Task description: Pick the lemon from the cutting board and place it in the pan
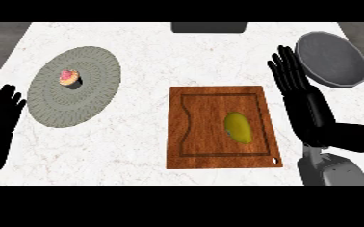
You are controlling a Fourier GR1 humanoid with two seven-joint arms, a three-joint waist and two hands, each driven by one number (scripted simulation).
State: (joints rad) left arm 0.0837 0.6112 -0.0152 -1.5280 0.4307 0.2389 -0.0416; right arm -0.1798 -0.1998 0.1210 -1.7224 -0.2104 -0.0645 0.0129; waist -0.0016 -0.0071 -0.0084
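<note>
I've got the cutting board (222,127) as my reference, sitting on the white marble counter (156,53), lower centre of the head view. Lemon (239,127) lies on the board, right of the board's middle, inside the routed groove, long axis running roughly front to back. Nothing touching it.

Right hand (302,96) is just off the board's right edge, over the counter. Fingers straight and spread, pointing away from me, palm turned up. Holding nothing. Not in contact with the lemon; the board's right rim sits between them. Grey forearm (328,169) comes in below it, past the board's near-right corner.

Pan (330,60) is beyond and to the right of the board, partly cut off by the right edge of view. Grey, round. The right hand's fingertips reach up next to its left rim; I can't tell if they touch it.

Left hand (8,107) is far left of the board at the edge of view, fingers up and relaxed, resting, holding nothing.

Between that hand and the board: a round grey woven mat (92,101), with a small pink-topped cupcake (69,78) near its middle.

Dark rectangular object (209,27) at the counter's far edge, straight beyond the board; can't identify it.
</note>
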